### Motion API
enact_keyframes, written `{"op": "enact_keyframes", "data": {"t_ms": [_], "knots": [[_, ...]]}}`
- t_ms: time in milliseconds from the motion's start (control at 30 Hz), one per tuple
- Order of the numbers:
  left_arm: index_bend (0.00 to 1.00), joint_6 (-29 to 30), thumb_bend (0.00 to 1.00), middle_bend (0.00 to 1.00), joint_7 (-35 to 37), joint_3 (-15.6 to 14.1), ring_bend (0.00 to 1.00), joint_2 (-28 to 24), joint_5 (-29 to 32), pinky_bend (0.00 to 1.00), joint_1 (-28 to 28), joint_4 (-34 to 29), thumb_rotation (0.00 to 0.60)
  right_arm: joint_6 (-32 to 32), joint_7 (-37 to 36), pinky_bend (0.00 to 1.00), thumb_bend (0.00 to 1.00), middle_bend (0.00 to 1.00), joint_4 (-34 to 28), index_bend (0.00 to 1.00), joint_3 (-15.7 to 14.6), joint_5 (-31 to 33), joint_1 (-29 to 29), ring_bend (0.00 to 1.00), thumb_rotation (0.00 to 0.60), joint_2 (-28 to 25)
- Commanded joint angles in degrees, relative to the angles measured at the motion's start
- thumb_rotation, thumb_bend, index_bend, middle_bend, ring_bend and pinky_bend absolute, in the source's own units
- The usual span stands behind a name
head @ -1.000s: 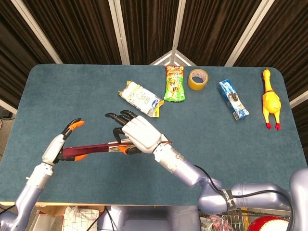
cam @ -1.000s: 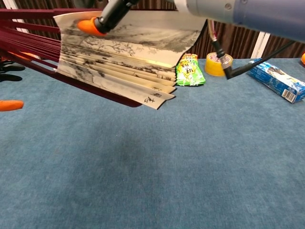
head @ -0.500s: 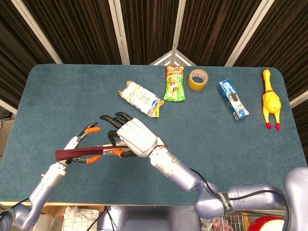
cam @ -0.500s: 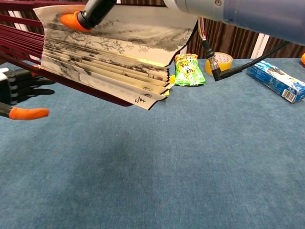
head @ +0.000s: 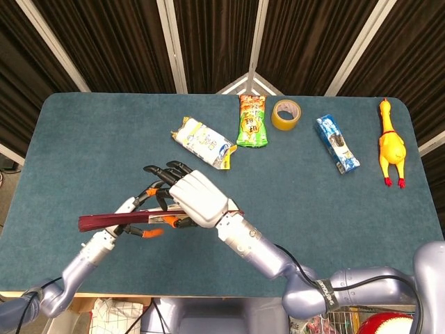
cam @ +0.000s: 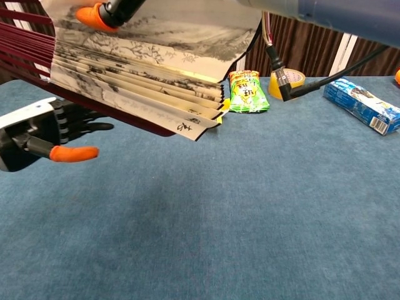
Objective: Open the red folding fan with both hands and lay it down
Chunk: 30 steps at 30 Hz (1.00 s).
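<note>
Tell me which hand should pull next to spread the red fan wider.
Probably the left hand. The right hand already holds the fan by its paper end, partly spread above the table. The left hand sits under the red ribs, fingers extended, seemingly free to draw them away.

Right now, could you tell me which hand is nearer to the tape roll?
The right hand. It is at the fan, nearer the table's middle, with the tape roll beyond it to the right. The left hand sits further left, on the fan's other side.
</note>
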<state>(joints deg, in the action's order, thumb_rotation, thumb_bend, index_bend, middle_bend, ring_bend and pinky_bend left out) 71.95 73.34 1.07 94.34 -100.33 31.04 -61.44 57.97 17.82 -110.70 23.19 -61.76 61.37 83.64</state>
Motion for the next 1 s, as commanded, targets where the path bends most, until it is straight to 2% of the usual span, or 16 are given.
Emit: {"op": "enact_keyframes", "data": {"t_ms": [33,200,367,500,1000], "knots": [[0.23,0.69,0.29,0.0,1.24,-0.18,0.0,1.88,-0.21,0.1,1.02,1.67,0.6,0.15,0.05,0.17,0.47,0.15,-0.2,0.9,-0.08,-0.17,-0.02,0.26,0.6,-0.17],[0.24,1.45,0.29,0.0,3.45,-0.17,0.0,4.02,0.13,0.1,1.96,3.44,0.6,0.5,-0.08,0.17,0.47,0.15,-0.58,0.9,-0.2,-0.33,-0.23,0.26,0.6,-0.65],[0.24,3.19,0.36,0.0,6.0,-0.1,0.0,5.55,0.93,0.11,2.26,5.24,0.6,0.96,-0.29,0.17,0.48,0.15,-1.1,0.9,-0.32,-0.36,-0.72,0.26,0.6,-1.61],[0.26,3.93,0.36,0.01,7.5,-0.08,0.0,6.1,1.66,0.11,2.67,6.47,0.6,1.24,-0.74,0.17,0.48,0.15,-1.45,0.91,-0.55,-0.62,-1.12,0.26,0.6,-2.2],[0.33,4.71,0.44,0.05,9.31,-0.03,0.0,7.02,3.15,0.13,4.67,6.69,0.6,1.58,-1.19,0.17,0.48,0.15,-2.31,0.91,-0.86,-0.97,-1.43,0.26,0.6,-3.42]]}}
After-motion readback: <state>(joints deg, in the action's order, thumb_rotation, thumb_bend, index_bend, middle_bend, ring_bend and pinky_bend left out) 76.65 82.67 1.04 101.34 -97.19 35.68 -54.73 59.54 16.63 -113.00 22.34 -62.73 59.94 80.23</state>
